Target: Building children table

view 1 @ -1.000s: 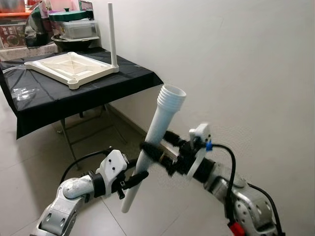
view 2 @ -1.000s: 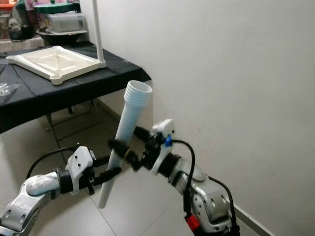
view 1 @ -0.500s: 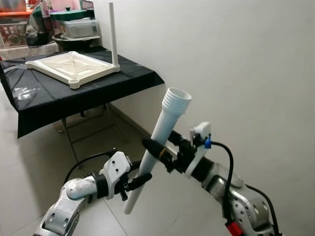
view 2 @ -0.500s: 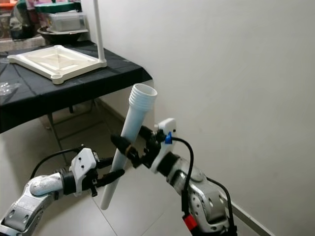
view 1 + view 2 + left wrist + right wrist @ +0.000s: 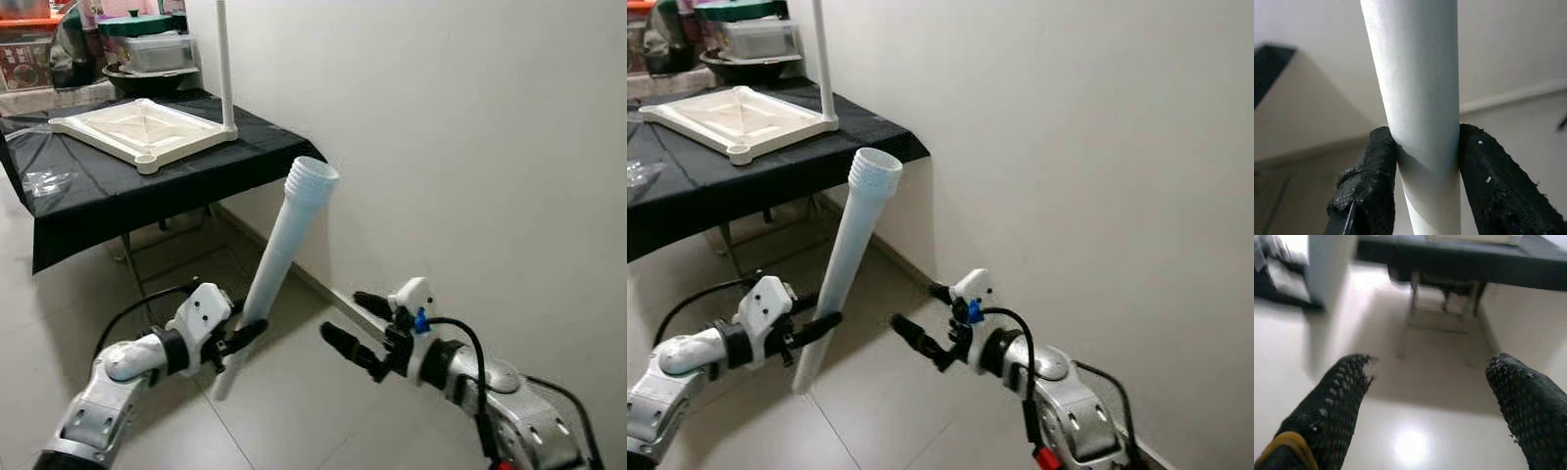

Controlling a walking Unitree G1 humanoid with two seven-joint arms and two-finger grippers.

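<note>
My left gripper (image 5: 238, 340) is shut on a long white table leg (image 5: 275, 259) near its lower end; the leg tilts up to the right, its ribbed open end (image 5: 312, 176) on top. The left wrist view has both black fingers (image 5: 1371, 186) pressed against the leg (image 5: 1418, 98). My right gripper (image 5: 351, 330) is open and empty, held low to the right of the leg and apart from it. The white tabletop (image 5: 137, 129) lies upside down on a black-clothed table (image 5: 108, 186), one white leg (image 5: 224, 59) standing upright at its right-hand corner.
A white wall (image 5: 460, 137) runs close on the right, with a skirting strip at the floor. Containers and a bowl (image 5: 147, 59) sit behind the tabletop. The folding table's metal legs (image 5: 137, 259) stand beneath the cloth. Pale tiled floor (image 5: 294, 421) lies below my arms.
My right gripper has let go of the leg, opened and dropped away to the right. The left gripper keeps hold, and the leg has swung left.
</note>
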